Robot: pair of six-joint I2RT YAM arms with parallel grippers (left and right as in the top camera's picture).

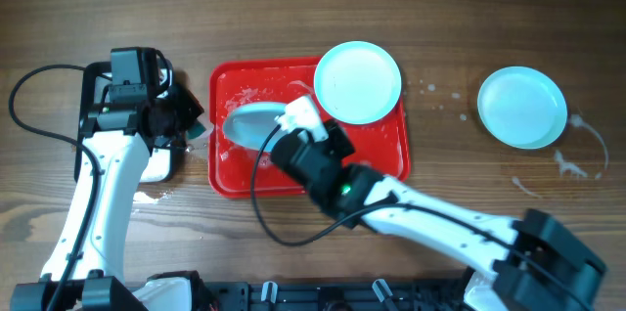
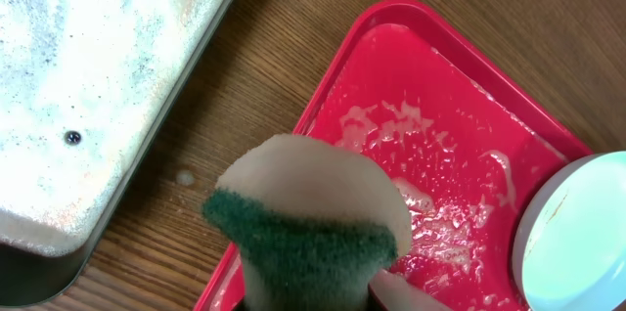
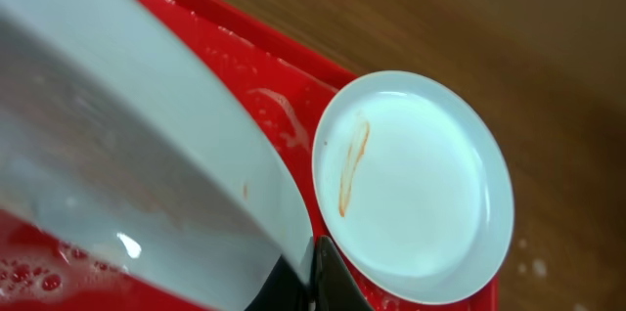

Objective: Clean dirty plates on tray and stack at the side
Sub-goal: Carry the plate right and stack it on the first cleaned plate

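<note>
- Nearest our right wrist camera, a tilted plate [image 3: 127, 155] is pinched by its rim in the right end effector [image 3: 311, 270], which is closed on it above the left half of the tray [image 1: 231, 176].
- Our left end effector [image 1: 192, 125] is clamped on a sponge [image 2: 308, 218] at the tray's left rim; a sudsy silver pan [image 2: 88, 86] sits further left of the tray.
- A second plate [image 3: 416, 189], streaked orange, lies at the tray's far right corner and overhangs the rim.
- A third plate [image 1: 522, 106] rests on the table [image 1: 469, 18], well to the right of the tray.
- We judge the main risk to be the grip, which takes only a wet rim, so hard sponge pressure could lever the plate loose onto the tray. A swing of our right arm could also nudge the overhanging plate off.
</note>
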